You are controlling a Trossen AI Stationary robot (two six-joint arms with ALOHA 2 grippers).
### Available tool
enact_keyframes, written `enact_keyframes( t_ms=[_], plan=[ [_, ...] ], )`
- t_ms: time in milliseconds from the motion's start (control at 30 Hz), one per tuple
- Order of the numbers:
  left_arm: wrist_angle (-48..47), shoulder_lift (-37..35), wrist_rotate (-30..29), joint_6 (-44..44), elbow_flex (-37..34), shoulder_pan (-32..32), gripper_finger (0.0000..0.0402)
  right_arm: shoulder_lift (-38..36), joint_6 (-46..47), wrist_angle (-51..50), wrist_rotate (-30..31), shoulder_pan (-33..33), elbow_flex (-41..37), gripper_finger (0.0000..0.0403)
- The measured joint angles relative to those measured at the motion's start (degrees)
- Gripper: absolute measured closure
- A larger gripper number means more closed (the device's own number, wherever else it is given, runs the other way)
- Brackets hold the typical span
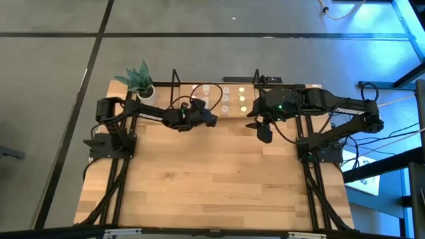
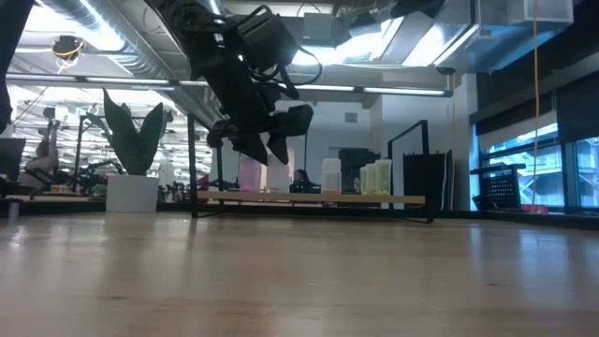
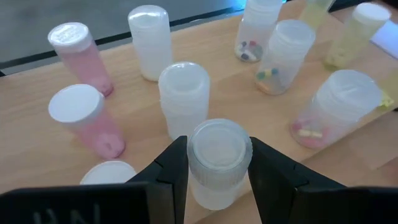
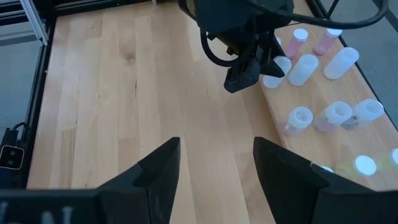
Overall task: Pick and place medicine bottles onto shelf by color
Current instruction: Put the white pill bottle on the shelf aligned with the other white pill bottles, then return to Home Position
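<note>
Sitting between your left claw's (image 3: 217,180) fingers, a white-capped bottle (image 3: 219,160) is clamped above the shelf (image 1: 232,114), among pink bottles (image 3: 87,118) and clear ones. Your right claw (image 4: 214,165) hangs open over the surface (image 4: 124,93) nearby.

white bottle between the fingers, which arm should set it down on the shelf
Left. The left gripper already clasps the white bottle over the shelf; the right gripper hangs open over bare table.
</note>
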Motion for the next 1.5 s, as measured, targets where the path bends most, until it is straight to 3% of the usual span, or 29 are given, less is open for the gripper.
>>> enact_keyframes(
  t_ms=[167,700,1167,1500],
  plan=[
    [0.31,0.78,-0.02,-0.39,0.07,0.03,0.0268,0.0,0.0,-0.01,0.0,0.0,0.0,0.0199],
    [0.14,0.65,-0.09,1.24,0.04,0.0,0.0166,0.0,-0.01,-0.01,0.02,0.01,0.0,0.0199],
    [0.07,-3.83,0.03,4.91,0.02,-0.1,0.0162,0.0,0.0,-0.01,0.0,0.0,-0.02,0.0199],
    [-1.05,-14.03,0.04,18.15,0.02,-2.95,0.0162,0.0,0.0,0.04,0.0,0.0,-0.07,0.0199]
  ],
)
